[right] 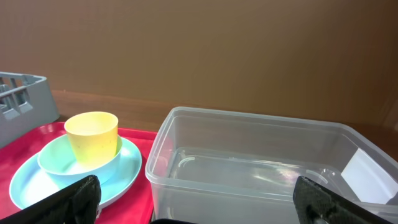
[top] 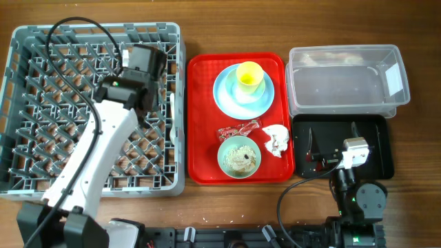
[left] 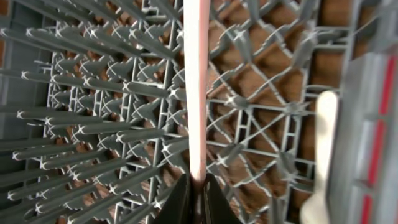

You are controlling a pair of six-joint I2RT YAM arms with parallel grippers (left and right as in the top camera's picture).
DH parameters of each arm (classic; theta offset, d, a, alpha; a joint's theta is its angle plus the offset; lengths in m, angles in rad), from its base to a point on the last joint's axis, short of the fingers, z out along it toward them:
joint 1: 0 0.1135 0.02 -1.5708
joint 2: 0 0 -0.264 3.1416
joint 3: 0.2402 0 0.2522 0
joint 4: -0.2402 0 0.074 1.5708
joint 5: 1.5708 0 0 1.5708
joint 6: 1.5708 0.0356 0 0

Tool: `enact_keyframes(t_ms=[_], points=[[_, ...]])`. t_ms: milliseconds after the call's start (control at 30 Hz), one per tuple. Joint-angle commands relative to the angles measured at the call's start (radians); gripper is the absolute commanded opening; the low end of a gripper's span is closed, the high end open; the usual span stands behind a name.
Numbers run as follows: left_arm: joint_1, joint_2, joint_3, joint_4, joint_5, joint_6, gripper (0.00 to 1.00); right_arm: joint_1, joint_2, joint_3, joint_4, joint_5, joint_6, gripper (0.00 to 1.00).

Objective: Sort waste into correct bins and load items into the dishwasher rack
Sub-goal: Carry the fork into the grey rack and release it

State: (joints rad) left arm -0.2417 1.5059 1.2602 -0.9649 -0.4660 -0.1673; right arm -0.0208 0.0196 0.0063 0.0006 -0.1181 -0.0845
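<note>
My left gripper point(left: 198, 182) is shut on the handle of a white plastic utensil point(left: 198, 93), fork or spoon I cannot tell, held over the grey dishwasher rack point(top: 41, 41). From overhead, the left gripper point(top: 145, 83) is above the rack's right half. A second white utensil point(left: 324, 143) lies in the rack by its right wall. My right gripper point(right: 199, 205) is open and empty above the black tray point(top: 382, 148). The yellow cup point(top: 249, 74) stands in a bowl on the blue plate point(top: 234, 100). The mint bowl point(top: 239, 156) holds rice scraps. The red wrapper point(top: 238, 129) and white napkin point(top: 275, 140) lie beside it.
Plate, cup, bowl, wrapper and napkin all sit on a flat red tray point(top: 203, 138) between the rack and the bins. The clear tub point(top: 344, 49) stands behind the black tray at the right. My left arm's cable loops over the rack.
</note>
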Motion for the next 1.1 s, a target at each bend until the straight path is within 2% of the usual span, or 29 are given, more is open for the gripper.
enact_keyframes(t_ms=[0, 67, 167, 467, 633, 733, 900, 1067], points=[[0.052, 0.03, 0.0, -0.001, 0.045, 0.06, 0.04, 0.005, -0.003, -0.001, 0.006, 0.013, -0.01, 1.0], [0.08, 0.041, 0.0, -0.001, 0.06, 0.066, 0.04, 0.005, -0.003, -0.001, 0.005, 0.013, -0.011, 1.0], [0.1, 0.047, 0.0, 0.006, 0.124, 0.168, 0.04, 0.005, -0.003, -0.001, 0.005, 0.013, -0.01, 1.0], [0.151, 0.048, 0.0, 0.003, 0.178, 0.126, 0.04, 0.005, -0.003, -0.001, 0.006, 0.013, -0.011, 1.0], [0.151, 0.048, 0.0, -0.021, 0.373, 0.126, 0.04, 0.005, -0.003, -0.001, 0.005, 0.013, -0.011, 1.0], [0.151, 0.048, 0.0, -0.06, 0.443, 0.123, 0.04, 0.005, -0.003, -0.001, 0.006, 0.013, -0.01, 1.0], [0.151, 0.048, 0.0, -0.12, 0.454, -0.049, 0.04, 0.005, -0.003, -0.001, 0.005, 0.013, -0.01, 1.0], [0.148, 0.048, -0.037, -0.105, 0.45, -0.046, 0.04, 0.005, -0.003, -0.001, 0.006, 0.013, -0.01, 1.0]])
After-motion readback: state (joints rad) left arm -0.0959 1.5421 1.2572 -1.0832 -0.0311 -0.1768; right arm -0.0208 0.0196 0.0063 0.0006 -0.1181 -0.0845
